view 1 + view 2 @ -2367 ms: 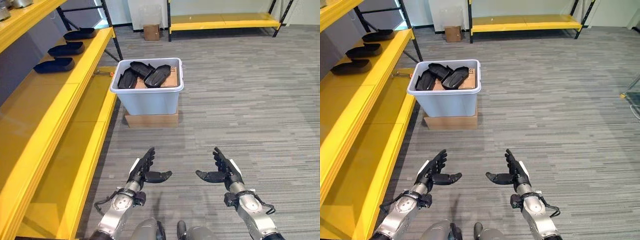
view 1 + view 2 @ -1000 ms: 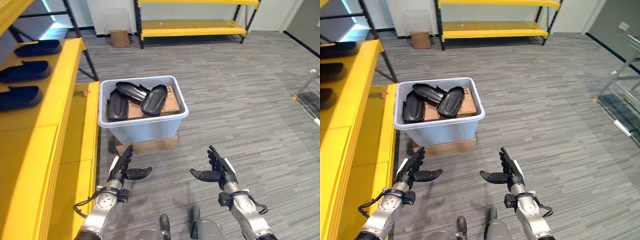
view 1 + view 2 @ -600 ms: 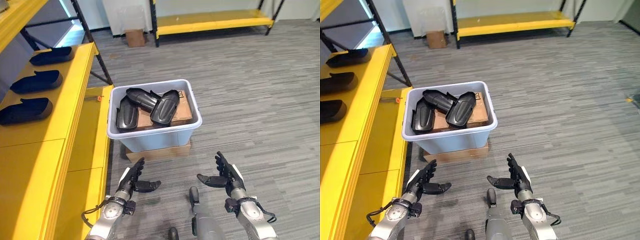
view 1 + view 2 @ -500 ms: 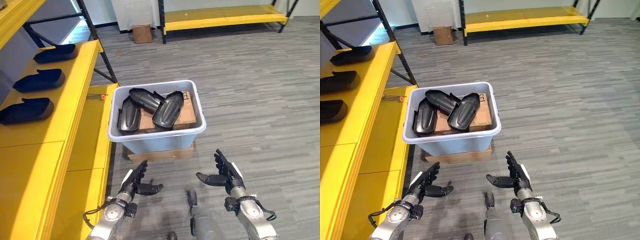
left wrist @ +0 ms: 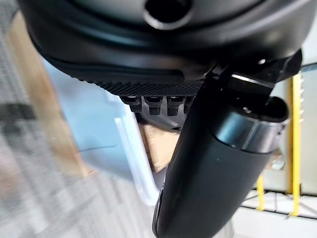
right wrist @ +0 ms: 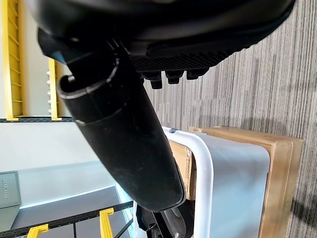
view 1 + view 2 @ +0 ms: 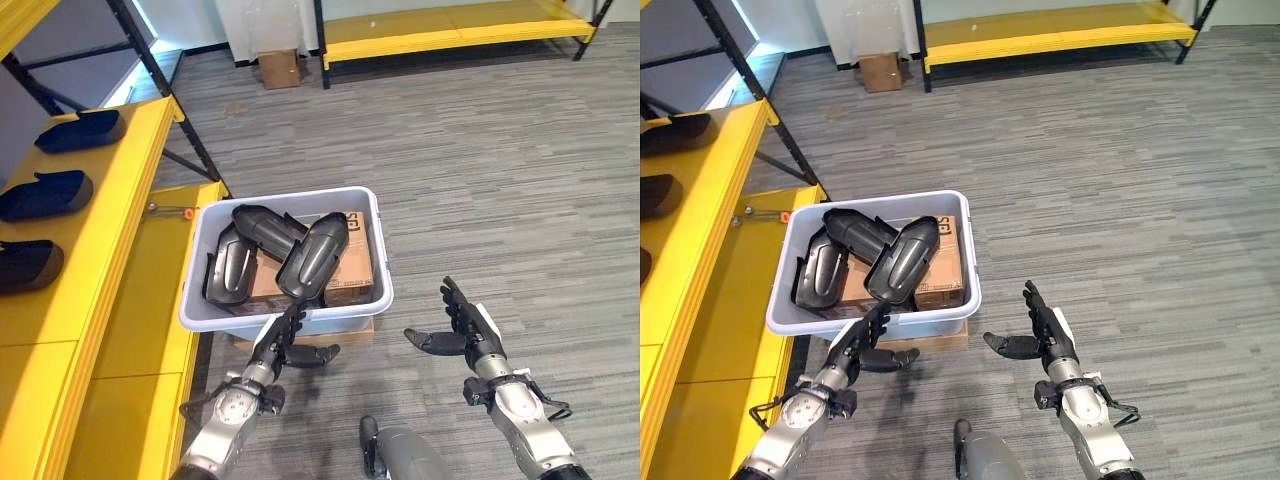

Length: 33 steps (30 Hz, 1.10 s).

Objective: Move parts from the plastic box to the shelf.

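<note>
The robot stands facing the plastic box (image 7: 285, 262), a pale grey tub set on a flat cardboard base (image 7: 300, 331) on the grey carpet floor (image 7: 500, 180). Inside lie three black parts (image 7: 312, 256) piled over a brown carton (image 7: 350, 270): one at about 9 o'clock in the tub, one across the 11 o'clock corner, and one leaning through the middle toward 6 o'clock. None has been lifted yet.

The left hand (image 7: 285, 343) hangs just in front of the box's near wall, at roughly 7 o'clock from the tub's centre, fingers straight and spread with the thumb held out, gripping nothing. The right hand (image 7: 465, 328) sits at about 4 o'clock from the tub, apart from it over the floor, likewise wide with the fingers extended and the thumb pointing inward; it too is empty.

The yellow shelf (image 7: 95, 260) runs along the 9 o'clock side, and three black parts (image 7: 45, 195) already rest in a row on its upper level. A further yellow rack (image 7: 450, 30) and a small cardboard box (image 7: 278, 68) stand at 12 o'clock, well apart.

The step in hand appears to be the approach to the box before a pick. The next move probably calls for moving both hands out to either side of the tub and closing on its side walls to lift the tub itself
</note>
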Tool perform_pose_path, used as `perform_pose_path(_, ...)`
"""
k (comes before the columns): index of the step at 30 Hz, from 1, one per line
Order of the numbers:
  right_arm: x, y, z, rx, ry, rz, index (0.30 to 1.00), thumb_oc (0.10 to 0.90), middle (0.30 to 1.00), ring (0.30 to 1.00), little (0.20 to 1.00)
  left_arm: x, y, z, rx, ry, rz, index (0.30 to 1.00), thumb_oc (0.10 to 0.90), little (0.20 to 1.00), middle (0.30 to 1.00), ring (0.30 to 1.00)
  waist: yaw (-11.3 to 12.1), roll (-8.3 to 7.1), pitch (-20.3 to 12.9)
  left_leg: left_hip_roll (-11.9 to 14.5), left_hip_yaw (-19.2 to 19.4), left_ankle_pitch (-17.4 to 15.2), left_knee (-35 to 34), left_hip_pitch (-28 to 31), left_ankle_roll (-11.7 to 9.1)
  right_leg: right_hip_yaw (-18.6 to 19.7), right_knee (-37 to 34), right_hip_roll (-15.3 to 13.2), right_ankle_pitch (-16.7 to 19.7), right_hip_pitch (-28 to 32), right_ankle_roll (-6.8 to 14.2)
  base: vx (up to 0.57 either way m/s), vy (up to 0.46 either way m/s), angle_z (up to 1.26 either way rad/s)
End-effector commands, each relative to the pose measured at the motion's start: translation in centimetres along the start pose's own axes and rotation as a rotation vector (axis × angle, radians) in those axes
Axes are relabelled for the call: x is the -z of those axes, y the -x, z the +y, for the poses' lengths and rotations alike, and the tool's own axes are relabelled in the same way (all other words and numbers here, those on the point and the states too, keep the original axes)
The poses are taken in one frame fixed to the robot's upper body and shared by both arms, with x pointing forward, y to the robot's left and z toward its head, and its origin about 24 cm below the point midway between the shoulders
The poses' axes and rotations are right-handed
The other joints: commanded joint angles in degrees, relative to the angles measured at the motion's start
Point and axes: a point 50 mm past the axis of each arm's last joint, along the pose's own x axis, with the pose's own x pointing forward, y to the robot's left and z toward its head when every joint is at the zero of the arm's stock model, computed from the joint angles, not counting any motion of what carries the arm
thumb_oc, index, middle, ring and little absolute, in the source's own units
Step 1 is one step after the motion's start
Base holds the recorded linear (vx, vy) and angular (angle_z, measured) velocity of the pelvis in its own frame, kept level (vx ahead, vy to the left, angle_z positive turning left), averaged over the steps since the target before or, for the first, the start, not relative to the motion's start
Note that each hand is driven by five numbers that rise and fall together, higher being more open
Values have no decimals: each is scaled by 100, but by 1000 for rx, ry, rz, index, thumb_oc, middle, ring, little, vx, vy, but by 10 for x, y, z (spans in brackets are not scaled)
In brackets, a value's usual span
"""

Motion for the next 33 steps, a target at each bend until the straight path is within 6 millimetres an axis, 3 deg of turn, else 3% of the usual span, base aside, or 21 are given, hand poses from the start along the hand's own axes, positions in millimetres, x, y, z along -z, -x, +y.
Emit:
perform_pose_path(1,-38,-6,-2,18,-43,-216,1000,900,1000,1000,1000,-21,4,13,-76,2,-145,1000,900,1000,1000,1000,12,-229,-363,-249,397,260,-1092,85,556,608,-690,-216,108,413,752,125,9,-10)
perform_pose_path(2,-38,-6,-4,34,-58,-218,1000,900,1000,1000,1000,-21,9,21,-159,9,-163,1000,900,1000,1000,1000,70,-220,-305,-198,477,380,-2118,59,518,656,-859,-178,113,607,801,121,31,-15)
perform_pose_path(5,-39,-5,-5,87,-83,-233,1000,900,1000,1000,1000,-24,15,33,-293,15,-210,1000,900,1000,1000,1000,202,-237,-269,-125,304,725,-2998,-140,350,747,-1046,-148,67,874,827,115,35,-10)
perform_pose_path(8,-42,0,-6,133,-136,-285,1000,900,1000,1000,1000,-34,31,57,-533,45,-343,1000,900,1000,1000,1000,427,-204,-200,374,-154,1496,-4123,-279,38,830,-986,-78,-276,1254,767,221,45,-49)
perform_pose_path(11,-45,1,-1,96,-149,-299,1000,900,1000,1000,1000,-45,40,73,-675,79,-414,1000,900,1000,1000,1000,488,-235,-118,806,-399,1489,-4455,-163,-44,868,-592,-167,-592,1323,744,236,93,-46)
perform_pose_path(16,-47,0,0,61,-134,-281,1000,900,1000,1000,1000,-40,39,81,-784,113,-371,1000,900,1000,1000,1000,403,-122,-120,1019,-231,1536,-4492,111,-189,634,-149,-242,-846,1178,694,181,162,-22)
perform_pose_path(20,-44,3,-4,72,-133,-269,1000,900,1000,1000,1000,-41,38,78,-821,85,-382,1000,900,1000,1000,1000,389,-75,-171,919,-164,1527,-4280,136,-235,440,-105,-318,-869,1170,689,243,204,11)
perform_pose_path(24,-47,6,-5,105,-128,-297,1000,900,1000,1000,1000,-54,33,80,-786,7,-428,1000,900,1000,1000,1000,478,-122,-261,561,-270,1228,-3993,113,-158,258,-166,-475,-806,1188,796,226,156,14)
perform_pose_path(27,-50,5,-5,173,-160,-316,1000,900,1000,1000,1000,-67,27,78,-674,-44,-434,1000,900,1000,1000,1000,604,-250,-309,229,-284,864,-3700,90,73,155,-153,-655,-719,1222,970,248,132,18)
perform_pose_path(33,-60,-1,-2,239,-205,-361,1000,900,1000,1000,1000,-76,26,72,-545,-103,-455,1000,900,1000,1000,1000,784,-329,-348,3,-172,686,-3667,124,368,88,-167,-854,-593,1252,1177,131,101,5)
